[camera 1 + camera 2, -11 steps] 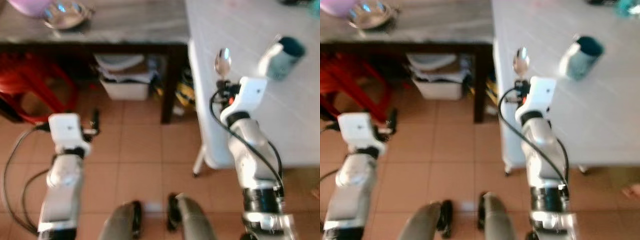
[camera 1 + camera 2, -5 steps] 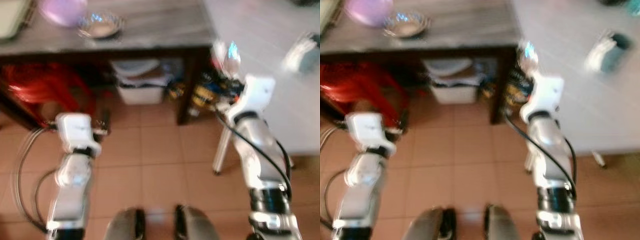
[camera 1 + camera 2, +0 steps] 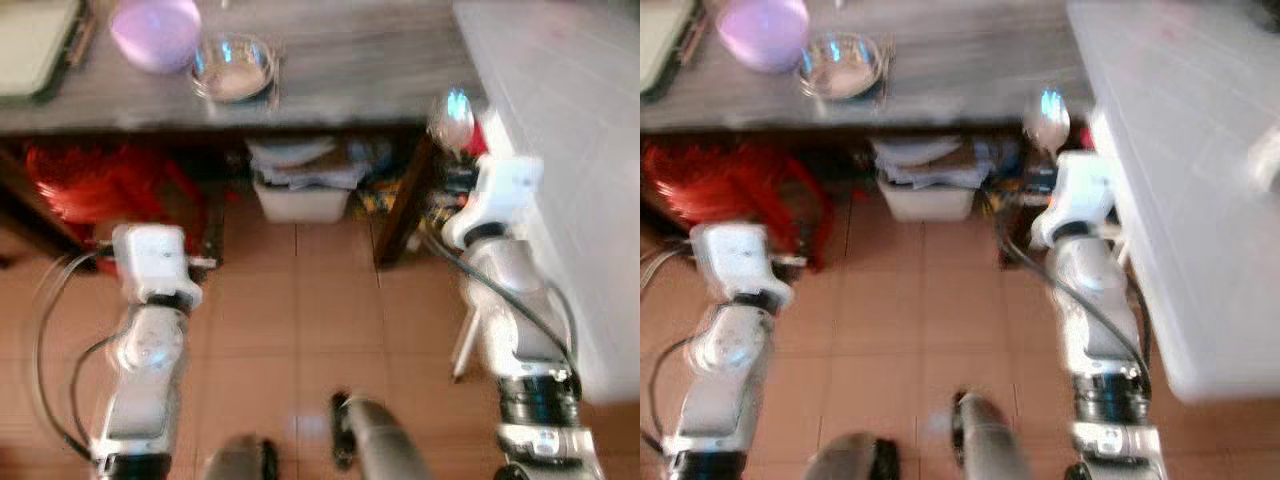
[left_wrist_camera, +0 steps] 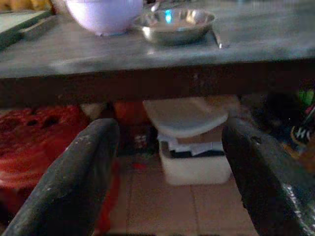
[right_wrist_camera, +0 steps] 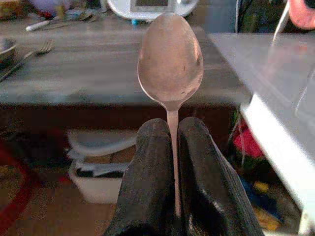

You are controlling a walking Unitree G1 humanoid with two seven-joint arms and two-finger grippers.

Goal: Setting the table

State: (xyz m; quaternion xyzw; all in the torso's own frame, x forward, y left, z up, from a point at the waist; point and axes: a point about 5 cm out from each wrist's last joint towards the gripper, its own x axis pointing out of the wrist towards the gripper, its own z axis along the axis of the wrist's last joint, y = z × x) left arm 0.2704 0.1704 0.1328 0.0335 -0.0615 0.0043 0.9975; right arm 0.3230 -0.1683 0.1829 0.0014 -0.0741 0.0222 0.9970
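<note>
Spoon (image 5: 170, 61) pinched upright by its handle in closed right hand (image 5: 172, 167), carried between grey surface (image 3: 340, 70) and white surface (image 3: 1200, 150), not yet laid; left hand (image 4: 167, 162) open, empty; setting judged barely begun.

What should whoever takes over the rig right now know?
Right gripper: fingers shut on a spoon, bowl end up, held between the dark sideboard and the white table.
Left gripper: fingers open, empty, low in front of the sideboard.
On the sideboard: purple bowl, steel bowl, fork.
Done: spoon picked up.
Left: place the spoon on the sideboard.
</note>
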